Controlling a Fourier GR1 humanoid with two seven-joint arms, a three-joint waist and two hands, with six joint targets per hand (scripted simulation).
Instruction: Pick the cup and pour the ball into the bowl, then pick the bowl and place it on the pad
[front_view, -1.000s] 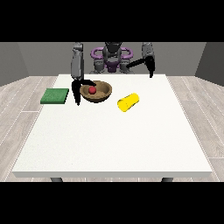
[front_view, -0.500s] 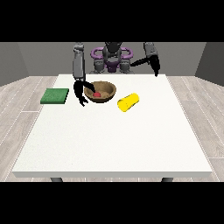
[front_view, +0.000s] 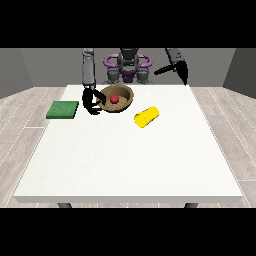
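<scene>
While the hand at the view's left (front_view: 91, 102) has its fingers curled round the near-left rim of the bowl (front_view: 123, 100), the bowl itself is tipped up, its open side facing toward the camera, so you can see right inside. The red ball (front_view: 114, 99) sits in there, about in the middle of the brown interior. From this angle I honestly can't tell whether the bowl's bottom edge is touching the table (front_view: 130, 160) or just off it.

The yellow cup (front_view: 146, 116) is lying on its side on the table, just to the right of the bowl and a bit nearer the camera, not touching it. Its open end seems to point toward the lower left.

The green pad (front_view: 63, 109) is flat at the table's left edge, on the far side of that hand from the bowl, with a gap between pad and bowl.

The hand at the view's right (front_view: 182, 70) hangs up in the air over the table's far right corner, well apart from everything. It's too dark and small there, so I can't tell how its fingers lie.
</scene>
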